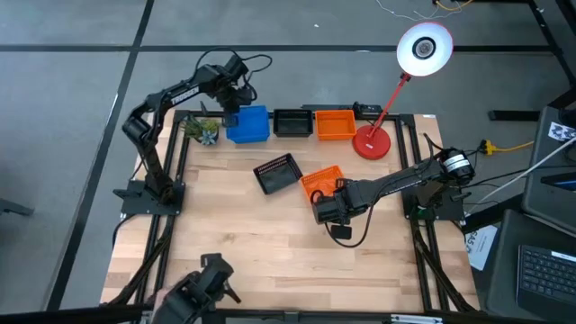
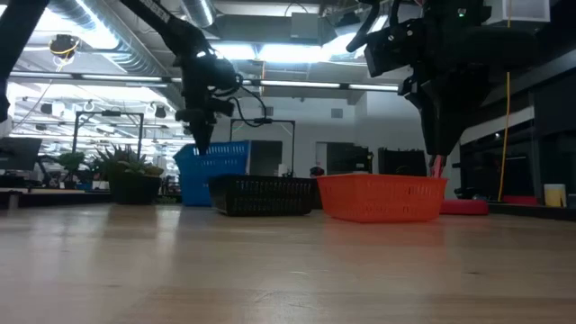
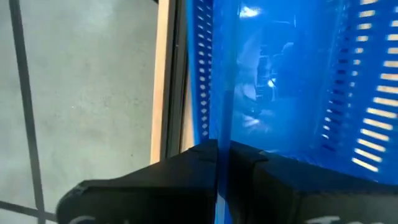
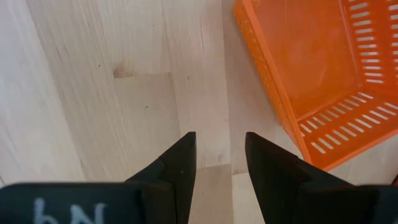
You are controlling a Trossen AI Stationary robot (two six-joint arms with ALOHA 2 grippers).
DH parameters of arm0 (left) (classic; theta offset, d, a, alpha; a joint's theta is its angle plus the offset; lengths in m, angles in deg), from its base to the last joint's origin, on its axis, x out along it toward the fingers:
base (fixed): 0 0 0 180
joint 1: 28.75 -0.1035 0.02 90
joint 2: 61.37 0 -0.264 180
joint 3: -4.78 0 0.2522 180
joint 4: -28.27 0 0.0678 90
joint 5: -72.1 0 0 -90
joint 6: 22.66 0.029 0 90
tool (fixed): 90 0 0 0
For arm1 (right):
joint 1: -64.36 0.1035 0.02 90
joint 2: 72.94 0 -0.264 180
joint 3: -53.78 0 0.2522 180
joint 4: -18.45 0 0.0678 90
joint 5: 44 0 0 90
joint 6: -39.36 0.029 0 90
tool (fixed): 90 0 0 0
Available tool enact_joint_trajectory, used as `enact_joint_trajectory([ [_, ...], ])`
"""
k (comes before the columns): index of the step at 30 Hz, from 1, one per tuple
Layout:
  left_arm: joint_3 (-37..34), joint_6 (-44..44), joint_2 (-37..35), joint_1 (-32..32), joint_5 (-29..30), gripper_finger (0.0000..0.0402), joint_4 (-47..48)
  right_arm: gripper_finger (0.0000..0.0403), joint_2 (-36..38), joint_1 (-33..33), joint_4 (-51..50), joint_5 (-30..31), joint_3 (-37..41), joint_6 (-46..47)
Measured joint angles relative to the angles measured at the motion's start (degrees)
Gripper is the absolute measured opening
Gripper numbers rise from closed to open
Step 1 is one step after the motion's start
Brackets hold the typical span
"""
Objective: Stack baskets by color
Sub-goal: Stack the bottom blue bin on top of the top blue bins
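Observation:
A blue basket (image 1: 250,126), a black basket (image 1: 291,122) and an orange basket (image 1: 335,124) stand in a row at the table's far edge. A second black basket (image 1: 277,174) and a second orange basket (image 1: 321,183) rest on their bases mid-table. My left gripper (image 1: 232,112) is shut on the blue basket (image 3: 292,81) at its far left corner. My right gripper (image 1: 329,209) points down, open and holding nothing, over bare wood just on the near side of the mid-table orange basket (image 4: 311,74). My left gripper pinches the blue basket's far wall at its upper edge (image 3: 217,134) between its two fingers, one finger inside the basket and one outside. It comes steeply from above, near the basket's far left corner. I cannot tell whether the basket's base is on the table or lifted.
A red desk lamp stands on its round base (image 1: 371,141) at the far right, with its white head (image 1: 425,47) beyond the table's edge. A small green plant (image 1: 205,131) sits left of the blue basket. Bare wood lies across the near half of the table.

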Motion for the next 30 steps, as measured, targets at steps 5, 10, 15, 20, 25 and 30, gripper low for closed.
enact_joint_trajectory([
  [5,0.0,-0.09,1.11,0.34,0.2,0.0009,-4.18,0.0138,0.0,0.0,0.0,0.0,0.0,1.14],
  [10,0.0,-0.44,1.08,0.72,0.43,0.003,-3.85,0.0138,0.0,0.0,-0.02,0.0,0.0,1.12],
  [15,0.0,-2.15,1.08,0.93,0.68,0.0062,-2.72,0.0139,0.0,-0.13,0.0,-0.02,0.0,1.05],
  [20,1.83,-3.12,1.01,1.32,1.08,0.0084,-1.86,0.0138,0.0,-0.13,0.0,-0.02,0.0,1.09],
  [25,9.81,-4.86,0.89,2.54,1.36,0.0086,5.33,0.0139,0.0,-0.13,-0.02,-0.02,0.0,0.96],
  [30,11.81,-10.68,1.06,3.98,7.5,0.0083,1.26,0.0138,0.0,-0.17,0.0,0.01,0.0,1.14],
])
